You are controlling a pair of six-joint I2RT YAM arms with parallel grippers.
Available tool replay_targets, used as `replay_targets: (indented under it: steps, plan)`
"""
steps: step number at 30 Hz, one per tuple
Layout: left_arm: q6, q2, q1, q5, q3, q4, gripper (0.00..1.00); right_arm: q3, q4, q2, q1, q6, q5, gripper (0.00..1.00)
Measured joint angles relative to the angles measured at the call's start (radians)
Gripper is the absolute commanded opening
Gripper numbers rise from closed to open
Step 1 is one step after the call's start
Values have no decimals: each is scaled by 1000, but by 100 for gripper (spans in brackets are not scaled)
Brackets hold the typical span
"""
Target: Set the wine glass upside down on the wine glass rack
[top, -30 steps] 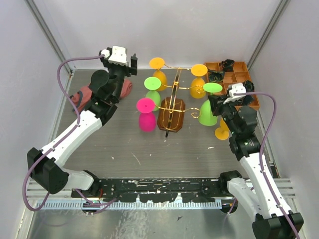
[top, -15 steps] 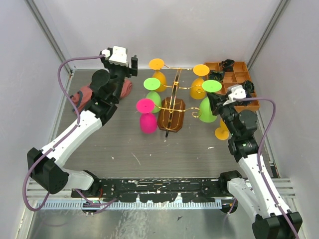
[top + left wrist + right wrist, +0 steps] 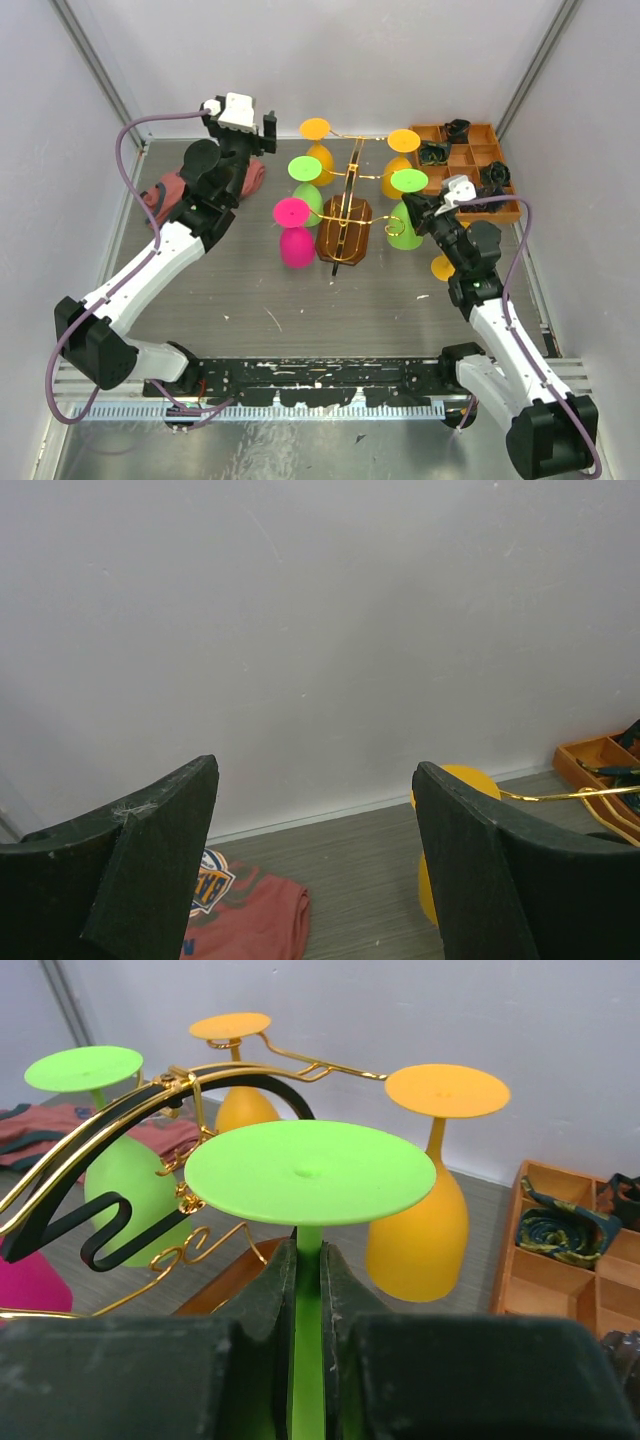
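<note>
My right gripper (image 3: 432, 212) is shut on the stem of an upside-down green wine glass (image 3: 407, 226), foot (image 3: 310, 1172) up, held just right of the rack's base. The gold curly-wire rack (image 3: 348, 185) stands on its brown octagonal base (image 3: 344, 230); its scrolled arms (image 3: 150, 1110) show left of the glass in the right wrist view. Another green glass (image 3: 306, 185) and two orange glasses (image 3: 317, 143) (image 3: 400, 160) hang upside down on it. A pink glass (image 3: 294, 232) hangs upside down on the rack. My left gripper (image 3: 265, 128) is open and empty, raised near the back wall.
A brown compartmented wooden tray (image 3: 468, 160) with dark items sits at the back right. A red shirt (image 3: 175, 190) lies at the back left. An orange glass foot (image 3: 443, 266) shows on the table under my right arm.
My right gripper has carried the green glass left and slightly down, closer to the rack. The left arm has not moved.
</note>
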Motion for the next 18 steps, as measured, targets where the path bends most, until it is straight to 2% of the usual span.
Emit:
replay_targets:
  steps: [7,18]
  plan:
    - [-7,0,0,-1,-8,0,85,-4,43,63,0,3,-63,1]
    - [3,0,0,-2,-9,-5,85,-21,130,139,0,23,-81,1]
